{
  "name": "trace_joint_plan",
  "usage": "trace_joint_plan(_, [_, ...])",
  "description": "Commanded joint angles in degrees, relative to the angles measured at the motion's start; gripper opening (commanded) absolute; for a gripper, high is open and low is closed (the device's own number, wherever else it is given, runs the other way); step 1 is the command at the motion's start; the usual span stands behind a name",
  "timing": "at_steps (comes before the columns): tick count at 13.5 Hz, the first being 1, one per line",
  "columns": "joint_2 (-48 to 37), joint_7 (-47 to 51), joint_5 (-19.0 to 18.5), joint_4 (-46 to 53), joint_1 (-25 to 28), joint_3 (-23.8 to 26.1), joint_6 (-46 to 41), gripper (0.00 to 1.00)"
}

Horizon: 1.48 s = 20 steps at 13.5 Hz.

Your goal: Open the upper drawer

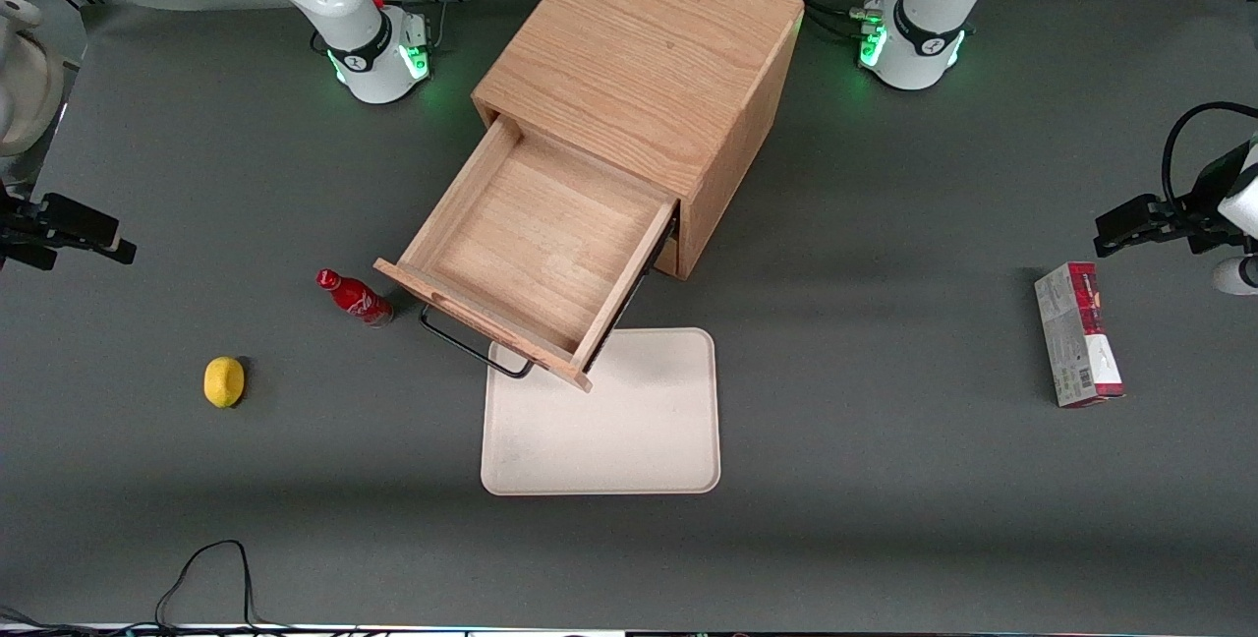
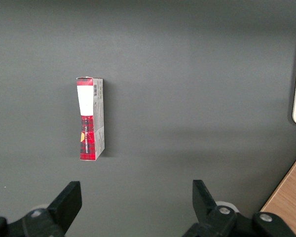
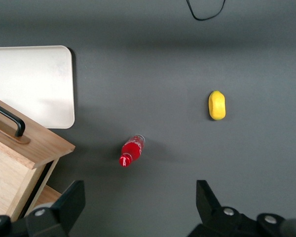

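Above the red bottle [image 3: 131, 150], end effector [image 3: 140, 205] gapes; upper drawer [image 1: 536, 244] open.

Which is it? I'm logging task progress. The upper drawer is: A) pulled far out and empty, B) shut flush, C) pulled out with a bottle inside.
A: the upper drawer juts far out of the cabinet, bare inside; the gripper hangs open, apart, above the bottle.

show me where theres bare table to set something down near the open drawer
Bare mat lies between the tray and the red box, and nearer the camera than the lemon. It is crowded where the upper drawer overhangs the tray, beside the red bottle. The gripper hangs open above the bottle.
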Motion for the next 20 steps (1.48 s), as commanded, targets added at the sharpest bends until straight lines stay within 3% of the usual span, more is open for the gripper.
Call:
trace_joint_plan(1, [-2.6,3.0,-3.6,-3.8,-0.3,1.3,1.4,1.0])
trace_joint_plan(3, [-2.4,3.0,-5.4,-3.4,0.1,1.3,0.9,1.0])
trace_joint_plan(10, [-2.4,3.0,-5.5,-2.9,0.3,1.1,-3.5,1.0])
trace_joint_plan(18, [-2.0,2.8,-5.7,-3.1,1.4,0.7,-0.8,1.0])
trace_joint_plan(20, [-1.9,2.9,-7.2,-3.0,1.5,0.7,-0.8,1.0])
